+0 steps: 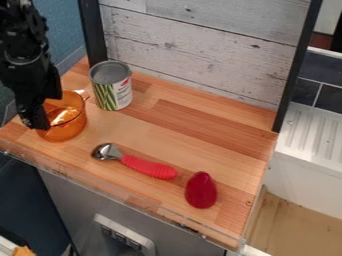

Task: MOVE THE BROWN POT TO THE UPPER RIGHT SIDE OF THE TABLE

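The gripper (40,112) hangs at the left side of the table, low over the pot. Its lower end overlaps the pot's left rim and wall, and I cannot tell whether it touches them. The brown pot (65,131) is a see-through amber vessel standing upright near the table's left corner. A small handle shows at its upper right, and part of its left side is hidden behind the gripper.
An opened tin can (112,91) stands just behind and right of the pot. A scoop with a red handle (148,167) lies mid-front, and a dark red egg-shaped object (201,190) is near the front right. A whitewashed plank wall (200,45) bounds the wooden table (227,137) at the back.
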Controlling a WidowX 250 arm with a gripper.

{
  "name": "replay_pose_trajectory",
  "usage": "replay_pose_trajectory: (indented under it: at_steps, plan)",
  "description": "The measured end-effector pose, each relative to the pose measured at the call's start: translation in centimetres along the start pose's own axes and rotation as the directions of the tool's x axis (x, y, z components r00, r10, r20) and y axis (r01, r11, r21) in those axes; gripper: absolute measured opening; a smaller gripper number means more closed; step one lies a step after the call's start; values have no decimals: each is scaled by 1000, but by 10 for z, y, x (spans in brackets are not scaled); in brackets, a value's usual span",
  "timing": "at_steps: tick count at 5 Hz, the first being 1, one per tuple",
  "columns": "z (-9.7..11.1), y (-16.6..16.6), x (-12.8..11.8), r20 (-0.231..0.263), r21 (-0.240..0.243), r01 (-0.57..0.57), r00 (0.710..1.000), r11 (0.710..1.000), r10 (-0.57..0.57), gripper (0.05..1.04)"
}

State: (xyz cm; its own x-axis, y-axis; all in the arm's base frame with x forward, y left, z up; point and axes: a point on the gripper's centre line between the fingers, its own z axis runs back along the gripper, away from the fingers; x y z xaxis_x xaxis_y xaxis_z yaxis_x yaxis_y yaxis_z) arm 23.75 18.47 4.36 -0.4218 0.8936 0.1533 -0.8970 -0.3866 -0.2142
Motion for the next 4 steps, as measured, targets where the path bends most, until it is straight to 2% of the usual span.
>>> replay_pose_trajectory:
  at_steps: [1, 2, 3, 4]
  plan:
    - [-22, 13, -6, -16, 47, -6, 1000, 999, 7, 1000]
    - [-27, 12, -7, -16, 27, -24, 1000, 999, 25, 1000]
    - [-43, 17, -10, -24, 67, -23, 999, 997, 25, 950]
    - [-43, 13, -8, -11, 38, -28, 1000, 999, 29, 658]
